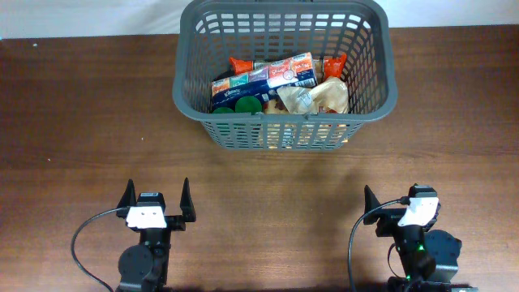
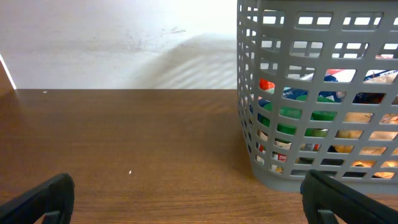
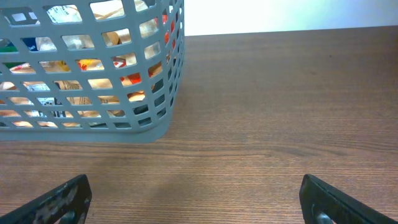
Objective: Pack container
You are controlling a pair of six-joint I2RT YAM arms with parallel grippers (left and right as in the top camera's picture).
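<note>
sitting well ahead of both tools, container (image 1: 285, 130), left tool (image 1: 157, 191) spread wide, right tool (image 1: 395, 200) spread wide

Worktop (image 1: 81, 122): dark brown wood grain with a matte sheen, filling almost the whole overhead view.
Wall (image 2: 93, 43): plain white, meeting the worktop's far edge, with faint scuff marks.
Light: bright and even; a soft slatted shadow lies on the wall.
</note>
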